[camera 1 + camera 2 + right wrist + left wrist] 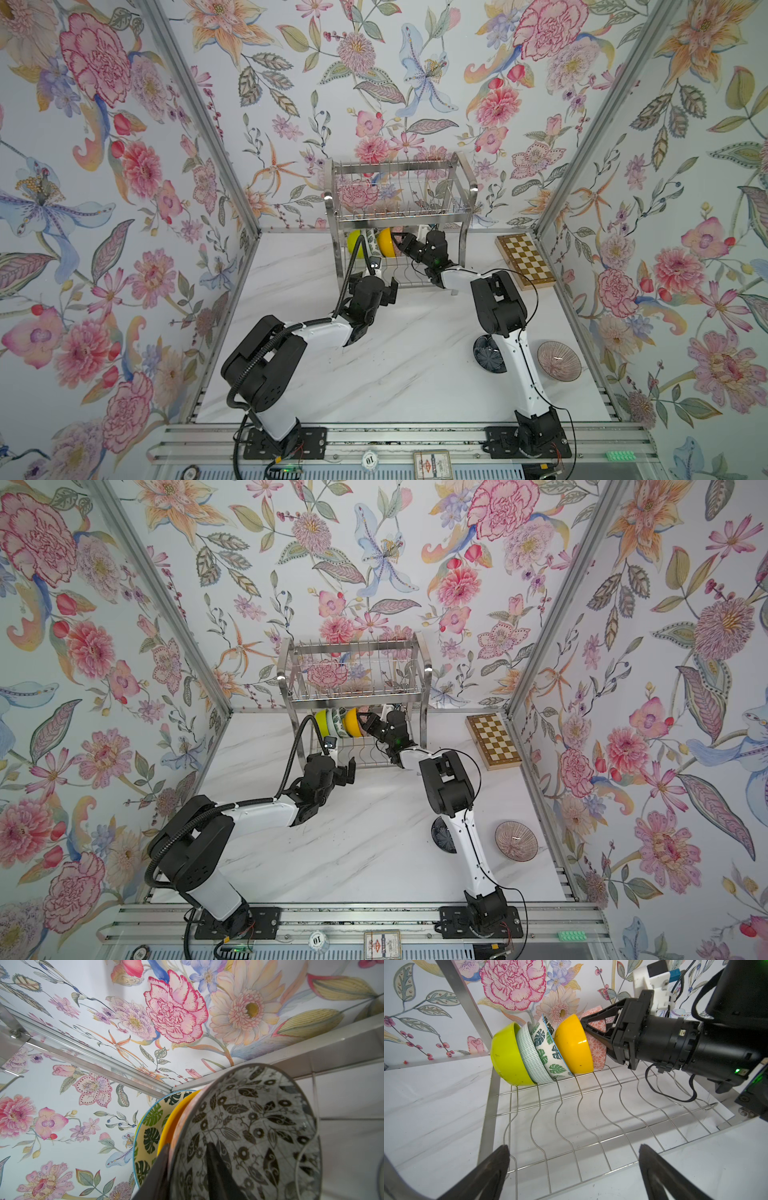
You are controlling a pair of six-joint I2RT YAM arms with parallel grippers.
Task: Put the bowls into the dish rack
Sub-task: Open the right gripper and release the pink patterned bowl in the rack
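Five bowls lean on edge in the dish rack (571,1118): lime-yellow bowl (506,1055), aqua bowl (527,1051), leaf-print bowl (546,1049), orange-yellow bowl (574,1045), pink-patterned bowl (598,1051). The right gripper (584,1024) straddles the last one's rim; the left gripper (574,1153) spreads its fingers (496,1165) wide over the rack's near edge.

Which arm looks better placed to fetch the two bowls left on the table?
Probably the right: the dark bowl and pink lined bowl lie beside its base, far from the open left gripper at the dish rack.

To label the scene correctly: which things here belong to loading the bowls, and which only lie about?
Job: dish rack, lime bowl, aqua bowl, leaf bowl, orange bowl, floral bowl, navy bowl, pink lined bowl.
Lying about: chessboard, poker chip, card box, green block.
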